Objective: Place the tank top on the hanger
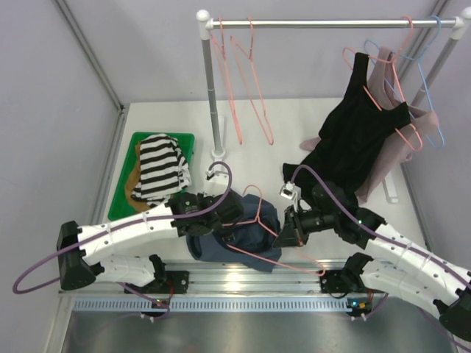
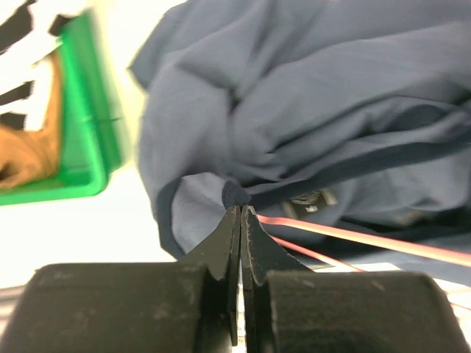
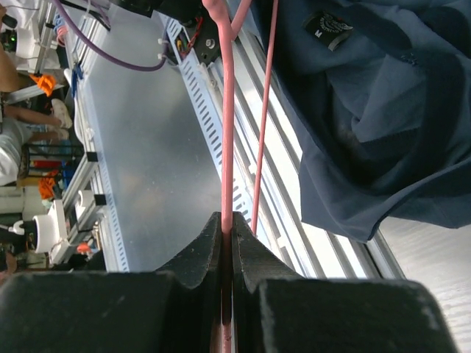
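Observation:
The slate-blue tank top hangs bunched at the table's near edge, between the two arms. My left gripper is shut on a fold of its dark hem; in the left wrist view the fabric fills much of the frame and a small tuft sits pinched at the gripper's tips. The salmon-pink hanger runs through the cloth, its wire passing just right of those jaws. My right gripper is shut on the hanger wire, clamped between the gripper's fingers, with the tank top to its left.
A green tray at the left holds a striped garment. Behind stands a clothes rack with pink hangers, a black tank top, a mauve top and a light-blue hanger. A metal rail edges the table.

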`<action>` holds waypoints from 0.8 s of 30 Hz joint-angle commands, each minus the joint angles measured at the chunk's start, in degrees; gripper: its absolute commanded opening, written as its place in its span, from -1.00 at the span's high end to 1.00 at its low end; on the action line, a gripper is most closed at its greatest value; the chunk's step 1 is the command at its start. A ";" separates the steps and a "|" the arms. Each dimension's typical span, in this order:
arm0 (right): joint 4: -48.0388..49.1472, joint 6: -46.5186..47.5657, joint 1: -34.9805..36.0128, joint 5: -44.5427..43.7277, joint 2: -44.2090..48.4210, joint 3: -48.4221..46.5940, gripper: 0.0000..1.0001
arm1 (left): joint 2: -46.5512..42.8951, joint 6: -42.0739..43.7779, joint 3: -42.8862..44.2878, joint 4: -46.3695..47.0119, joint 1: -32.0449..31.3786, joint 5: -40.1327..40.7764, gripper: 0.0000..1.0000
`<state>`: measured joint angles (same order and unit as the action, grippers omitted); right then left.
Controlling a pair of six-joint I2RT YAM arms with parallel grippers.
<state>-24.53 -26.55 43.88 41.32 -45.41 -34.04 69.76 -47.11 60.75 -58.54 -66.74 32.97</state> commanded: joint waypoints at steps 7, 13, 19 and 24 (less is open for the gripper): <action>-3.32 2.81 1.39 -3.00 6.28 -0.76 1.00 | -2.87 -6.06 2.80 -10.10 -0.14 5.70 1.00; -8.24 2.02 1.39 -6.86 11.56 -1.72 1.00 | -4.98 -5.88 0.25 -9.66 -0.23 2.45 1.00; -11.85 3.78 1.39 -6.17 12.54 -5.86 1.00 | -5.33 -6.06 0.07 -9.84 -0.41 2.01 1.00; -11.33 4.75 1.30 -3.36 12.10 -5.60 1.00 | -4.72 -5.27 0.86 -9.22 -0.50 1.83 1.00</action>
<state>-36.75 -23.35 44.60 35.70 -33.34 -37.54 65.36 -52.45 61.10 -67.33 -66.83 34.74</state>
